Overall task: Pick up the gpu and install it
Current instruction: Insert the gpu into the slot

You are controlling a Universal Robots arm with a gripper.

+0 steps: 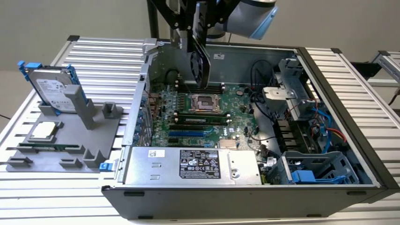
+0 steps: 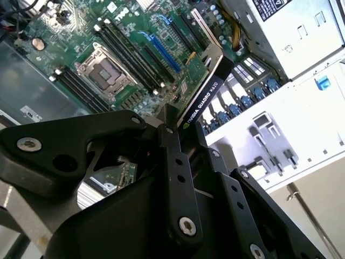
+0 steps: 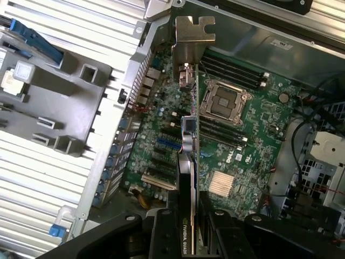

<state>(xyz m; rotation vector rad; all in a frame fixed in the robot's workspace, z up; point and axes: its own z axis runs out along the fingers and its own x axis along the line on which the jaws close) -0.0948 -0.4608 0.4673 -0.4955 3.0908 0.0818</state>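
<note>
Arm: a Universal Robots arm (image 1: 250,18) reaches down from above over the far side of an open computer case (image 1: 250,197).
Claw: the gripper (image 1: 190,40) is clamped on the gpu (image 1: 200,61). Both wrist views show its black fingers (image 2: 175,162) pressed to either face of the card's edge.
Gpu: it is held clear of the board, hanging edge-on from the gripper (image 3: 186,229) above the motherboard (image 1: 206,117). In the exterior view its lower end is over the far memory slots, just beyond the CPU socket (image 1: 203,102). In the first wrist view the gpu (image 3: 186,162) runs away from the fingers, with its silver bracket (image 3: 191,38) at the end farthest from them. In the second wrist view the black cooler edge of the gpu (image 2: 202,102) juts out past the gripper (image 2: 180,132). It sits in no slot.
Case: it lies on its side with the panel off, and a silver power supply (image 1: 187,164) runs along the near edge.
Fixture: a grey holder (image 1: 69,136) stands outside the case, on the exterior view's left. It carries a silver hard drive (image 1: 53,86) upright in a blue frame at its far end and a narrow green memory stick (image 1: 50,146) near its front.
Table: case and holder both rest on a ribbed metal table (image 1: 100,56).
</note>
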